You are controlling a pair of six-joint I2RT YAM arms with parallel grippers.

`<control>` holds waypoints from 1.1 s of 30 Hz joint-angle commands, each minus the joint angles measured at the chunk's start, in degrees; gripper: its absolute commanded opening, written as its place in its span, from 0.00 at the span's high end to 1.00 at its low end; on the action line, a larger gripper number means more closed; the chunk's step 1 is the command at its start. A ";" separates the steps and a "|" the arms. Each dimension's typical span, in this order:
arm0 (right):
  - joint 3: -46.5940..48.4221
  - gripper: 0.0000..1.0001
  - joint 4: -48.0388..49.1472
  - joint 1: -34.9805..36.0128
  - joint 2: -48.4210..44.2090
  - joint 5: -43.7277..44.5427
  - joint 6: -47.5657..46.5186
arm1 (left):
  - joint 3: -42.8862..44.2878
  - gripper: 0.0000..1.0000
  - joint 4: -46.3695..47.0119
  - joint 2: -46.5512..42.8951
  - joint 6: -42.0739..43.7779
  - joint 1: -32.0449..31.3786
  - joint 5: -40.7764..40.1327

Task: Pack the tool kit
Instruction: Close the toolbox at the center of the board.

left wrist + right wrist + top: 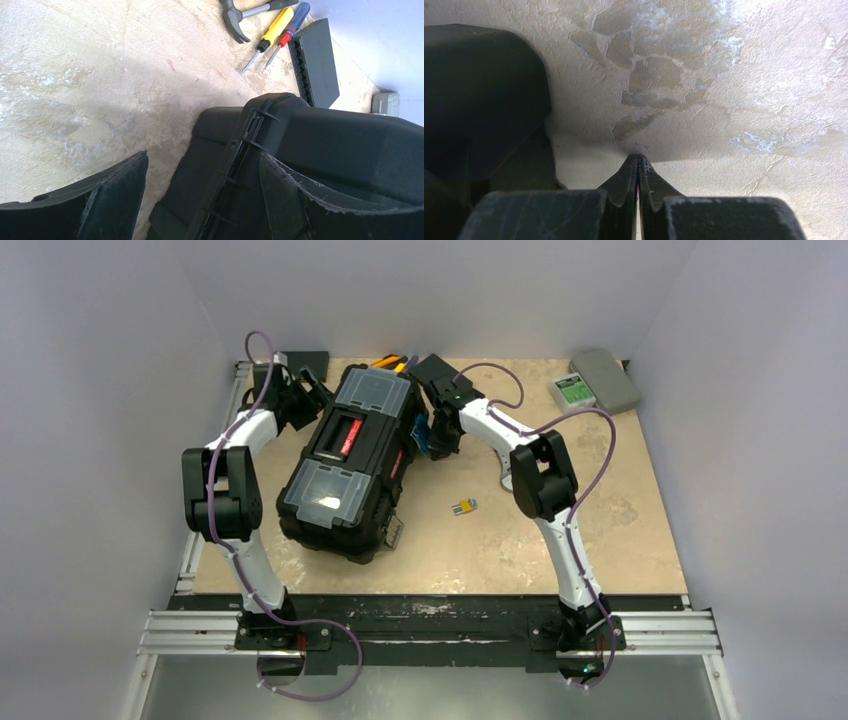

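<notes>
Currently the large black plastic toolbox (345,465) lies diagonally on the left half of the beige stone-patterned tabletop (600,530). Its lid is down, with one end toward the near-left corner and the other toward the far edge. It has two clear-lidded compartments on top, one at each end, with the red-marked handle (349,435) between them.

The left end effector (308,395) is released, fingers (105,200) spread wide at the toolbox end nearest the far-left corner. In the left wrist view one finger is over bare tabletop and the other overlaps the black wall, with the ribbed seam running between them. Contact cannot be told.

The right end effector (433,440) is clenched with nothing in it, fingertips (631,175) pressed together. It sits low over the tabletop, just beside the toolbox side that faces the right edge, and apart from it.

Loose tools lie at the far edge beyond the toolbox: a metal-shafted claw hammer (240,17), a yellow-handled screwdriver (274,26) and a blue-and-red-handled screwdriver (292,22). The two screwdrivers lie side by side, tips toward the toolbox. A small flat black rectangular box (320,65) is just beside them.

A grey case (610,380) is in the far-right corner, with a green-labelled device (572,390) touching its left side. A small yellow-and-grey object (463,507) lies mid-tabletop between the toolbox and the right arm; it is too small to identify.
</notes>
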 commanded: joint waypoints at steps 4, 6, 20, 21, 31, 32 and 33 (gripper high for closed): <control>7.36 1.00 24.06 7.25 3.68 -9.47 8.55 | -0.92 0.21 -10.36 3.56 2.67 -13.20 13.24; 8.65 1.00 24.49 7.52 4.44 -10.35 8.81 | -0.82 0.21 -10.21 3.75 2.62 -13.73 13.14; 11.71 1.00 35.76 8.85 5.11 -17.75 10.56 | -1.68 0.21 -8.97 4.15 0.77 -17.51 12.14; 12.30 1.00 36.17 8.94 5.25 -18.13 10.68 | -1.68 0.21 -8.91 4.13 0.42 -17.70 11.99; 13.16 1.00 44.11 9.40 6.20 -22.29 14.09 | -2.50 0.22 -5.13 4.22 -4.23 -20.58 11.28; 13.12 1.00 44.18 9.41 6.10 -22.42 14.17 | -2.48 0.22 -4.91 4.29 -4.50 -20.82 11.11; 13.10 1.00 43.54 9.43 5.87 -22.45 13.99 | -2.55 0.22 -4.83 4.22 -4.62 -20.92 10.84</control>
